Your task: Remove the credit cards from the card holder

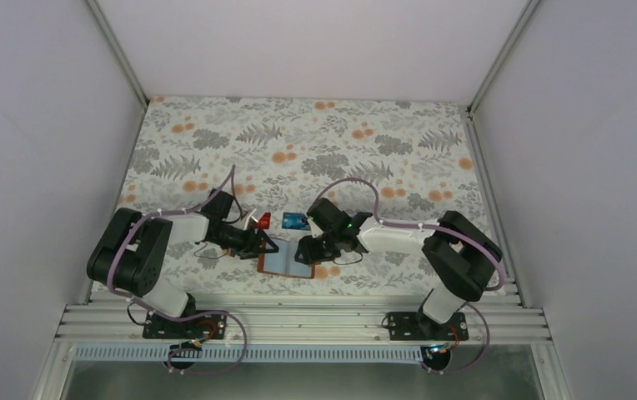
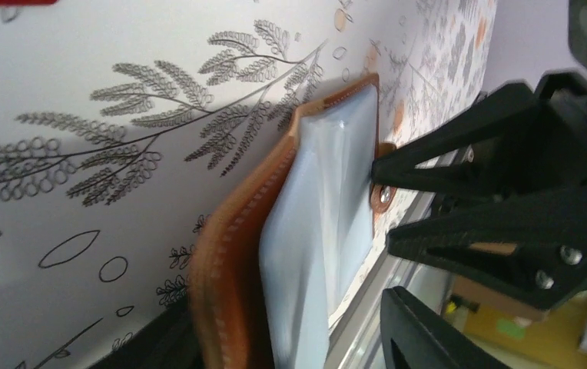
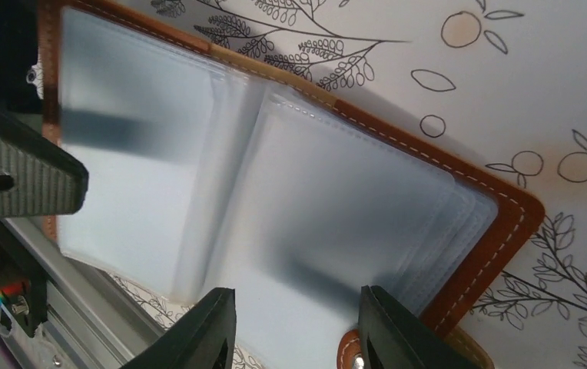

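The brown card holder [image 1: 285, 261] lies open near the table's front edge, its pale grey-blue pockets facing up. My left gripper [image 1: 258, 247] is at its left cover, and my right gripper [image 1: 308, 250] is over its right half. In the left wrist view, the stitched brown cover [image 2: 229, 254] and pockets stand between my left gripper's [image 2: 290, 338] open jaws, with a gap at the right finger. In the right wrist view, my right gripper [image 3: 298, 330] is open just above the clear pockets [image 3: 336, 192]. A red card [image 1: 263, 221] and a blue card [image 1: 295, 222] lie on the table behind the holder.
The floral cloth [image 1: 315, 142] stretches far behind the holder. An aluminium rail [image 1: 298, 321] runs along the near edge, close to the holder. White walls [image 1: 40, 125] close in the left, right and back. Both grippers are only a holder's width apart.
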Available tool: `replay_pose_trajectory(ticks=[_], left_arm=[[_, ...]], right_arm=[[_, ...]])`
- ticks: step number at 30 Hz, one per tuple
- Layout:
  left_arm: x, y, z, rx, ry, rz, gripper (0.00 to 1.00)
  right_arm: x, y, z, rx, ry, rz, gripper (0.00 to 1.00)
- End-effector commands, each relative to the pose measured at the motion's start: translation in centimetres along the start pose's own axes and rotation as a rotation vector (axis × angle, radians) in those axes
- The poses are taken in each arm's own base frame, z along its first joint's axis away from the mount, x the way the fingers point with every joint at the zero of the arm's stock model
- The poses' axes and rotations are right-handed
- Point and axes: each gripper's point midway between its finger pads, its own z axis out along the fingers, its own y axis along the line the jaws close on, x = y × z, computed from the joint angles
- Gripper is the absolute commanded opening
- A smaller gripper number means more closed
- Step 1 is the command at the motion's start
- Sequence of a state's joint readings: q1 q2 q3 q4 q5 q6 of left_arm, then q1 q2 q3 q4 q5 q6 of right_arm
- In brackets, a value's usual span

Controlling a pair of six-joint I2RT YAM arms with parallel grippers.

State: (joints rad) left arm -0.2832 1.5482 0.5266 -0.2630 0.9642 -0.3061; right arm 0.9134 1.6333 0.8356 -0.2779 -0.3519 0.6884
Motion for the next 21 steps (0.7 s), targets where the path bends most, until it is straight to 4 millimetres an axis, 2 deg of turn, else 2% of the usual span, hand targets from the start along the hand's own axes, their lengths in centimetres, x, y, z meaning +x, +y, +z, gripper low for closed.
replay_pose_trajectory(ticks=[1, 4, 8, 9, 14, 18, 21], left_arm=[[0.1, -0.1, 0.4, 0.029, 0.01, -0.015, 0.46], [0.1, -0.1, 0.5, 0.034, 0.016, -0.026, 0.33], [0.1, 0.2, 0.5, 0.02, 0.018, -0.044, 0.06], [0.1, 0.4, 0.5, 0.014, 0.018, -0.05, 0.03], [0.3, 1.2, 0.7, -0.019, 0.021, -0.084, 0.02], [0.3, 1.4, 0.8, -0.027, 0.022, -0.092, 0.02], [0.3, 1.6, 0.8, -0.032, 0.02, -0.092, 0.02]], right_arm=[[-0.4, -0.4, 0.5, -0.01, -0.007, 0.018, 0.43], [-0.8, -1.3, 1.1, 0.008, -0.008, 0.029, 0.44], [-1.9, -2.1, 0.4, 0.016, -0.041, 0.059, 0.43], [-2.0, -2.0, -0.1, 0.011, -0.052, 0.066, 0.43], [-1.4, -1.9, -1.7, 0.011, -0.067, 0.109, 0.41], [-0.1, -2.8, -0.8, 0.019, -0.04, 0.137, 0.4], [-0.6, -2.0, -0.3, 0.003, -0.04, 0.113, 0.39]])
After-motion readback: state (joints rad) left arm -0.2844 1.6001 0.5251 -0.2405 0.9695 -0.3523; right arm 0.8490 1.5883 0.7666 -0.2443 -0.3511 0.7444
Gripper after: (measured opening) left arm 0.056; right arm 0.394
